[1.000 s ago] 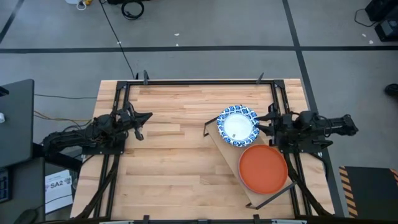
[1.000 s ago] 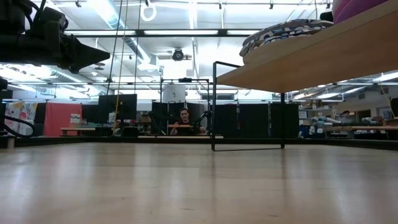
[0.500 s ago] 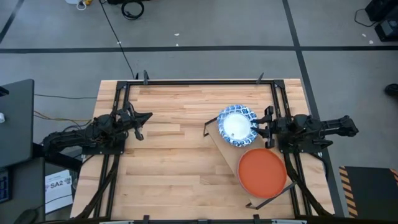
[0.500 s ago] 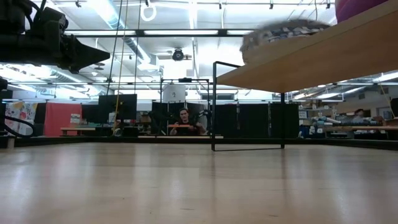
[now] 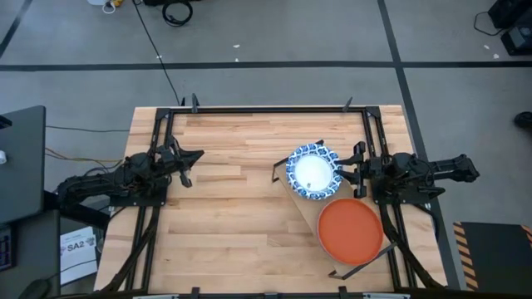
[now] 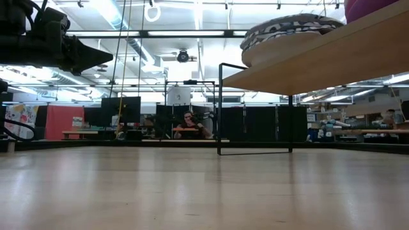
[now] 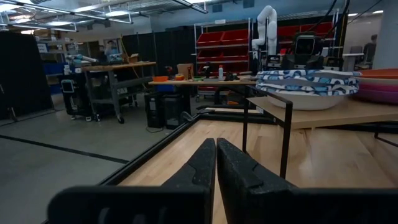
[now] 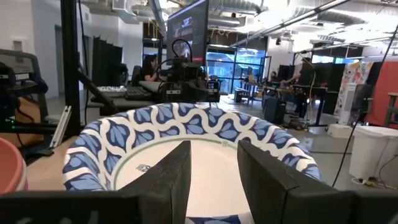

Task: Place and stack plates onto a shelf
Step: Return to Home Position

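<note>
Right gripper (image 5: 347,171) of mine, fingers slightly parted, meets the blue-and-white plate (image 5: 313,172) atop the shelf (image 6: 332,57); left gripper (image 7: 216,148) closed.

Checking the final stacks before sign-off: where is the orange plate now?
In the high view, the orange plate tops a stack on the shelf at the table's right side, next to the blue-and-white plate and just below the right gripper in the picture.

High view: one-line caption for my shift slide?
Blue-and-white plate and orange plate on the shelf; right gripper open at the blue plate's rim, left gripper shut across the table.
</note>
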